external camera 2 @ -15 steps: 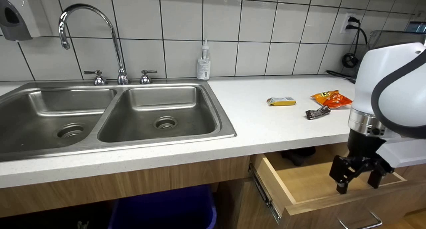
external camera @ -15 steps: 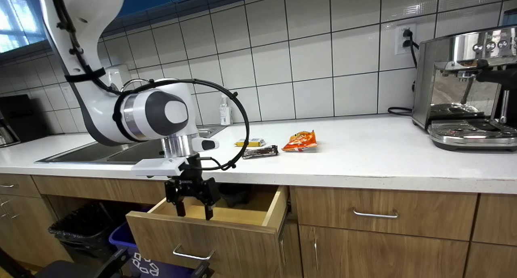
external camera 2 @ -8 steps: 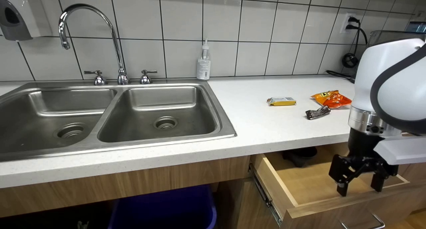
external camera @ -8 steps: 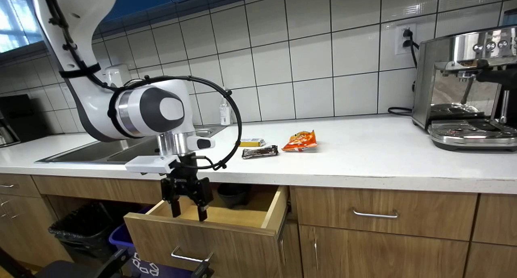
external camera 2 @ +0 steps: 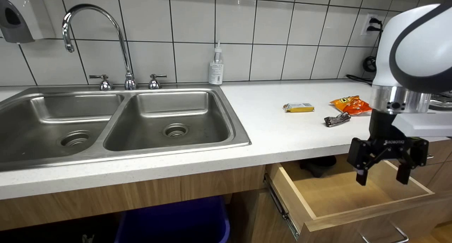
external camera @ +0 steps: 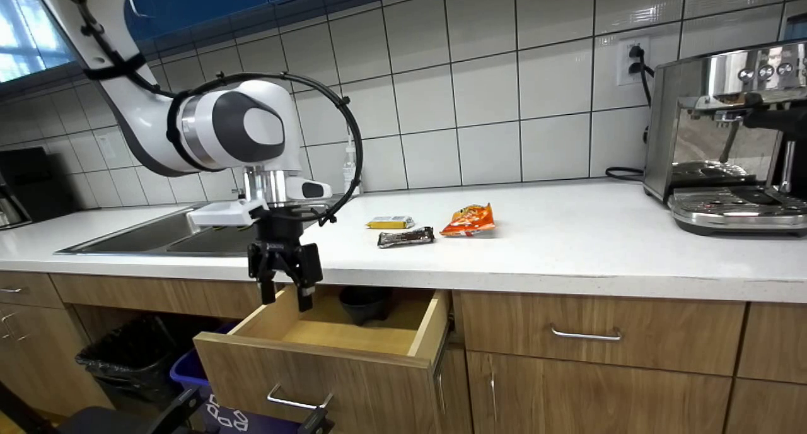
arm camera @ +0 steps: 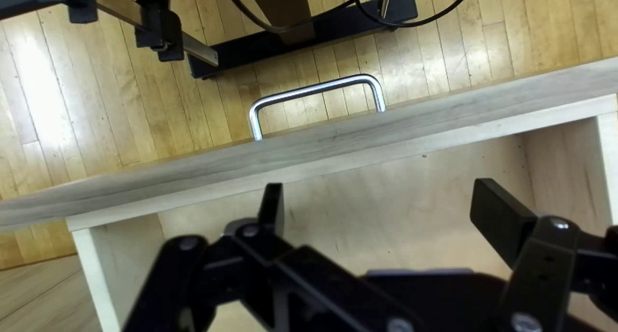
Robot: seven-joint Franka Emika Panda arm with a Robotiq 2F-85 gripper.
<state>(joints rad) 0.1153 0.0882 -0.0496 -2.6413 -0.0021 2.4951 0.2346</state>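
My gripper (external camera: 287,298) is open and empty, pointing down above the pulled-out wooden drawer (external camera: 315,374). It shows over the same drawer (external camera 2: 367,212) in an exterior view, gripper (external camera 2: 382,179). In the wrist view the gripper's fingers (arm camera: 376,201) are wide apart over the drawer's bare floor, with the drawer front (arm camera: 314,151) and its handle (arm camera: 316,89) beyond. A black bowl (external camera: 365,304) sits at the back of the drawer, also seen in an exterior view (external camera 2: 317,166). On the counter lie a yellow packet (external camera 2: 298,108), a dark-wrapped bar (external camera 2: 337,119) and an orange bag (external camera 2: 355,106).
The counter edge (external camera: 536,281) overhangs the drawer's back. A steel double sink (external camera 2: 166,137) with a faucet (external camera 2: 122,41) and a bottle (external camera 2: 216,71) stand beside it. An espresso machine (external camera: 737,144) is at the far end. A blue bin (external camera 2: 173,221) is under the counter.
The drawer slid out slightly and the black bowl shifted a little. My open gripper, earlier low inside the drawer by its front panel, has risen.
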